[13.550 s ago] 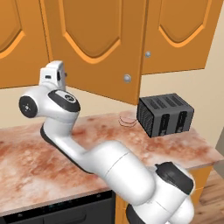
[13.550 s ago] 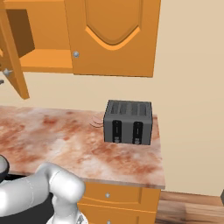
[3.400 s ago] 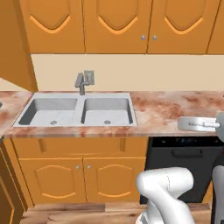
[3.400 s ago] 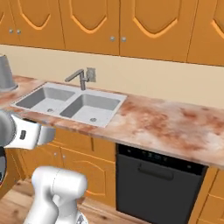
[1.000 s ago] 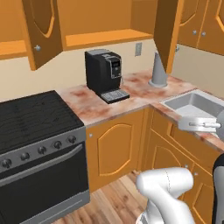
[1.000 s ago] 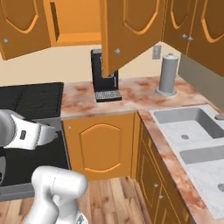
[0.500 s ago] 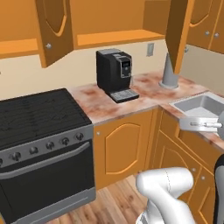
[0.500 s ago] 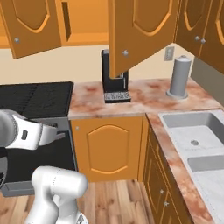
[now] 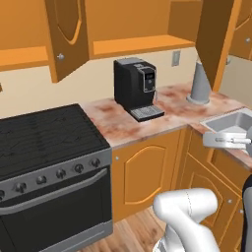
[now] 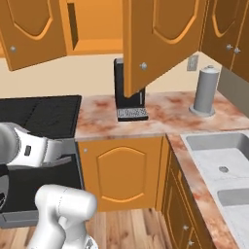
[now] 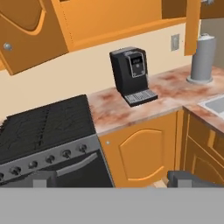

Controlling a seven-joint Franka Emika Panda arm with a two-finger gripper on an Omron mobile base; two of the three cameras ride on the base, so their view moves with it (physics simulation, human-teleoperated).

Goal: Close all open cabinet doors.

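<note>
Left base view: two cabinet doors stand open over the counter [image 9: 123, 129]; the left open door [image 9: 66, 37] hangs above the stove [image 9: 47, 140], the right open door [image 9: 216, 39] juts out edge-on near the grey cylinder [image 9: 200, 83]. A black coffee machine [image 9: 135, 88] sits under the bare shelf between them.
Right base view: the left open door [image 10: 31, 31] swings left; the right open door [image 10: 163, 41] partly hides the coffee machine [image 10: 130, 104]. The sink [image 10: 223, 163] lies at right.
Hand view: the pincer [image 11: 113, 179] shows fingertips [image 11: 183, 178] spread wide apart, empty, facing the stove [image 11: 48, 131] and coffee machine [image 11: 131, 74].
</note>
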